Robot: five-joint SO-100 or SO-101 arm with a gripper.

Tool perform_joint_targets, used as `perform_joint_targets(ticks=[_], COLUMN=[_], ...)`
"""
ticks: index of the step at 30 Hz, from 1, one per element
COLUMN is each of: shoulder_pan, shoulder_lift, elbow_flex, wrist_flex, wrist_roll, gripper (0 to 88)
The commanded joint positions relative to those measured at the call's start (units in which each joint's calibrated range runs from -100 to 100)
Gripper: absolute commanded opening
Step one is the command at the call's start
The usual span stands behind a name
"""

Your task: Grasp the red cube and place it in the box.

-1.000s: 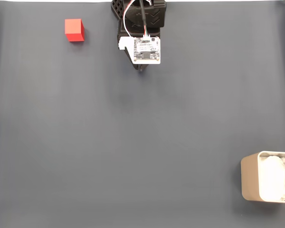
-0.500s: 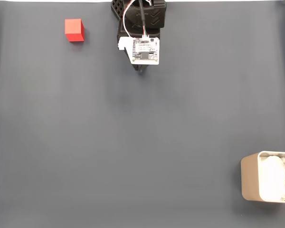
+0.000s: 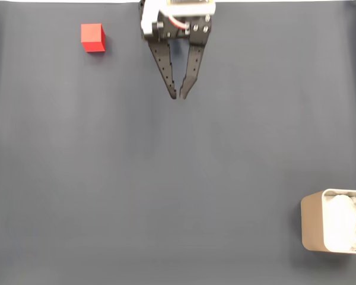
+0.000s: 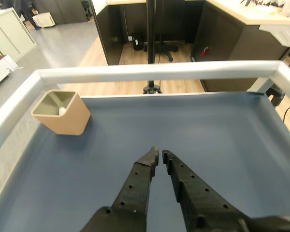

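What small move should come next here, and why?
Probably swing the gripper toward the red cube, which lies to its left in the fixed view. The fingertips are nearly together and hold nothing, and the box waits at lower right.

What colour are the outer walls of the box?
Beige-tan; the box shows this best in the wrist view.

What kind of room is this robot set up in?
Probably an office or lab workspace. The wrist view shows a wood-look floor, dark desks and a pale cabinet beyond the railed blue-grey table.
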Motion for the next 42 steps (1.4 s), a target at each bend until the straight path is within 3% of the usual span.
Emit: perform_joint_targets(ticks=[1, 7, 22, 42], shoulder_pan=[0.3, 0.4, 3.4, 25.1], shoulder_lift=[6.2, 11.8, 15.1, 16.1], elbow_flex=[-13.8, -23.5, -26.9, -29.8], wrist_flex=[3.3, 11.5, 16.4, 23.8], wrist_roll=[-0.3, 0.5, 0.9, -0.8], gripper=[0.0, 0.0, 0.0, 0.0])
